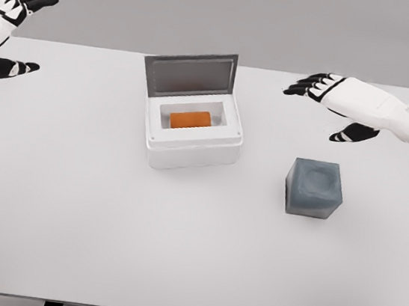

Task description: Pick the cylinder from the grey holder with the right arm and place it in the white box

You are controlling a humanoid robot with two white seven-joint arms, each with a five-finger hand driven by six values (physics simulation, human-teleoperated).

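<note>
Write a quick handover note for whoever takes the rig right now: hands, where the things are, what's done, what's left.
Left hand: open, holding nothing, raised at the far left edge of the table.
Right hand: open, holding nothing, above the table behind the holder.
Cylinder: orange, lying on its side inside the white box, whose lid stands open.
Holder: grey, right of the box, nothing in it.
Done: the cylinder is in the box and released.
Left: nothing visible for the placement; the lid is still open.
</note>
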